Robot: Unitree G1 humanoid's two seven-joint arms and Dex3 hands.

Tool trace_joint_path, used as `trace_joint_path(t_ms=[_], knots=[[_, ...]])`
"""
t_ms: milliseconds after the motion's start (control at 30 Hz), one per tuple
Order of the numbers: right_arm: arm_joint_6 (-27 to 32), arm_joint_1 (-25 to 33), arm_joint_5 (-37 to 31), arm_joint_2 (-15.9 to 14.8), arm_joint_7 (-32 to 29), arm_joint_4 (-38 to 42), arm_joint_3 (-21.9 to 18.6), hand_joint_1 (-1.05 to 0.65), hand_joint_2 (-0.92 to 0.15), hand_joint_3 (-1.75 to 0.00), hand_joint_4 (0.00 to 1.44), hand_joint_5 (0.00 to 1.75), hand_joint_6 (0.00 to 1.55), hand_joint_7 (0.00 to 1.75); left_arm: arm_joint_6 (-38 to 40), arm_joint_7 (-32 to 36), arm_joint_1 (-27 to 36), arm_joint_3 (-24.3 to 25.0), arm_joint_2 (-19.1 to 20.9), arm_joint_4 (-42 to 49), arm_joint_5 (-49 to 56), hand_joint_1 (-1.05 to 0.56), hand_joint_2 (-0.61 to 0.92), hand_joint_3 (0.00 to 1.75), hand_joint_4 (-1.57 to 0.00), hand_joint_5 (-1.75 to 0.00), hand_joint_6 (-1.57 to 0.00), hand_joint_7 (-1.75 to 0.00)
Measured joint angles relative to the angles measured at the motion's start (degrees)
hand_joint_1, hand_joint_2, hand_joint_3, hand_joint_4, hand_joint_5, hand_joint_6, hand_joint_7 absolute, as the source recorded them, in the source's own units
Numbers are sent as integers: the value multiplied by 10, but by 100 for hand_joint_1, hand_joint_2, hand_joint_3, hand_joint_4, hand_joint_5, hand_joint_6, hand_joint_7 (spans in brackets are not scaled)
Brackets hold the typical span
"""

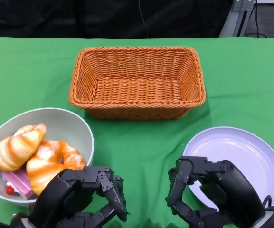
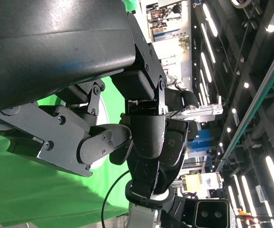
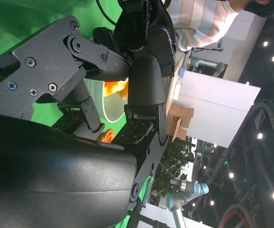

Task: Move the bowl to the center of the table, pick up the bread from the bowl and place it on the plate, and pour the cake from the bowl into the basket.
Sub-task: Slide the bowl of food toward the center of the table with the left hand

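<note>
A grey bowl (image 1: 61, 113) sits at the table's near left. It holds a pale twisted bread (image 1: 18, 147), an orange glazed ring-shaped bread (image 1: 51, 164) and a pink cake (image 1: 17, 183) with a red dot, half hidden under the breads. The white plate (image 1: 241, 152) lies at the near right, and the woven orange basket (image 1: 137, 107) stands empty at the far centre. My left hand (image 1: 80, 197) hovers just right of the bowl's near rim. My right hand (image 1: 212, 192) covers the plate's near left edge. Both hold nothing, their fingers bent and nearly closed.
A green cloth (image 1: 141, 142) covers the table, with bare cloth between bowl and plate in front of the basket. A person in a striped shirt (image 3: 198, 23) stands beside the table in the right wrist view. A dark background lies beyond the far edge.
</note>
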Motion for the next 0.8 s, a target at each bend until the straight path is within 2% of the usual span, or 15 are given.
trace_joint_path(t_ms=[800], knots=[[-6, 0, -1, 0, 1, 2, -3, -24, -47, -103, 91, 161, 84, 140, -2, 0, -1, 0, 0, 2, 1, -7, 64, 85, -75, -147, -83, -116]])
